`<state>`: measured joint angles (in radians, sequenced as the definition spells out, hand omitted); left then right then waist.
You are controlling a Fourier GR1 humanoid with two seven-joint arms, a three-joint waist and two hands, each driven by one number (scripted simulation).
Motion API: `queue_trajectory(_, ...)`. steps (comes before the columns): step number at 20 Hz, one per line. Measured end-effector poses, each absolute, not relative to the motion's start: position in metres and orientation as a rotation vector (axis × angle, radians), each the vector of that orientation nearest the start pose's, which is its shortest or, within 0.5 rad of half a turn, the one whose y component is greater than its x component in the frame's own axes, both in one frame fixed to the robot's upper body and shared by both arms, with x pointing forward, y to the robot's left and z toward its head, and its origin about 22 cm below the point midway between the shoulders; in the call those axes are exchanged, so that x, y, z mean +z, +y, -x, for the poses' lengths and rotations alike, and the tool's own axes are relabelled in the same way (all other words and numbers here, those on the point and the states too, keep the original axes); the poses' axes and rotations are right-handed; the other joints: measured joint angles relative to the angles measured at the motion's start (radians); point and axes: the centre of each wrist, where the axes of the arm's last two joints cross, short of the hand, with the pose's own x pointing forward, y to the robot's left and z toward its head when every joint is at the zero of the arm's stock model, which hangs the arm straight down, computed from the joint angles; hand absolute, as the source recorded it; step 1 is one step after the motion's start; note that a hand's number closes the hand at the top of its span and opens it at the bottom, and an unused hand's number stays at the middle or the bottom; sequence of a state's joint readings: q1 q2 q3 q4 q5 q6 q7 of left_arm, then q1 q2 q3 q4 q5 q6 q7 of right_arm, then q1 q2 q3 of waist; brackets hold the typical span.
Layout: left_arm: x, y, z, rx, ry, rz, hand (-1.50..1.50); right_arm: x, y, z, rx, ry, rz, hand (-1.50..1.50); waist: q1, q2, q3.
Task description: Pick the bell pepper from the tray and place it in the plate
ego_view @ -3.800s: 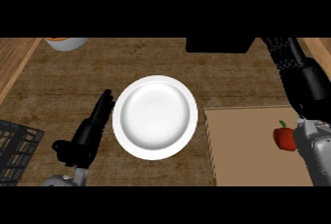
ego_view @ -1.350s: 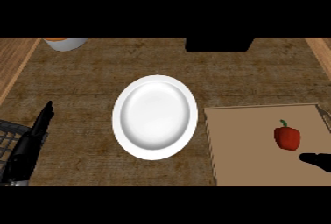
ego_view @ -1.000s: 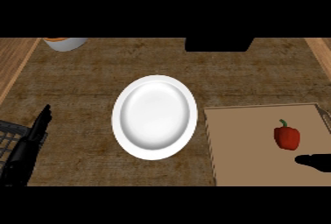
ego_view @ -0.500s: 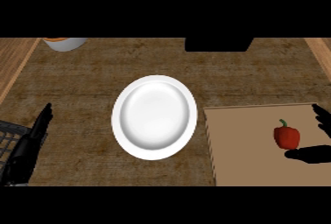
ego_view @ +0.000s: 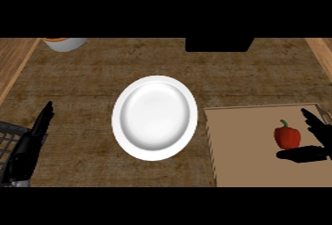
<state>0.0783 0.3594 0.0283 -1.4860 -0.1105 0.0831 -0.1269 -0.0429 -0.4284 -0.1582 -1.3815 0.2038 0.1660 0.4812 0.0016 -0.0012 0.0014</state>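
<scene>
A red bell pepper with a green stem lies on the tan tray at the right. My right hand comes in from the right edge, open, its fingers just right of the pepper and its thumb below it, not closed on it. The white plate rests bare on the counter's middle, left of the tray. Far left, my left hand stays open, fingers pointing up.
A dark wire rack shows at the lower left edge. A white bowl with orange inside sits at the back left. A black block stands at the back, behind the plate. Wooden borders run along both sides.
My right hand has moved leftward over the tray, its fingers now beside the pepper. The left hand dropped back to the left edge earlier and has stayed there since.
</scene>
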Motion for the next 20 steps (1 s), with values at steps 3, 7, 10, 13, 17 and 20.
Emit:
queue_trajectory(3,-0.006,0.333,-0.22,-0.296,-1.527,-0.457,0.0,0.01,-0.371,-0.251,0.307,-0.876,0.526,-1.5,0.0,0.0,0.0)
queue_trajectory(7,-0.005,0.328,-0.217,-0.294,-1.525,-0.456,0.0,0.005,-0.371,-0.258,0.297,-0.903,0.538,1.5,-0.003,-0.002,-0.007)
queue_trajectory(10,-0.007,0.334,-0.213,-0.297,-1.52,-0.46,0.0,0.0,-0.375,-0.253,0.298,-0.95,0.545,1.5,-0.003,-0.003,-0.009)
queue_trajectory(13,-0.005,0.333,-0.213,-0.294,-1.518,-0.47,0.0,-0.002,-0.374,-0.254,0.298,-0.961,0.565,1.5,-0.004,-0.003,-0.01)
queue_trajectory(17,-0.002,0.334,-0.215,-0.291,-1.518,-0.467,0.0,-0.004,-0.367,-0.248,0.332,-0.965,0.625,1.5,-0.003,-0.006,-0.011)
queue_trajectory(20,-0.001,0.336,-0.214,-0.286,-1.513,-0.469,0.0,-0.007,-0.344,-0.231,0.398,-0.923,0.752,1.5,-0.011,-0.013,-0.018)
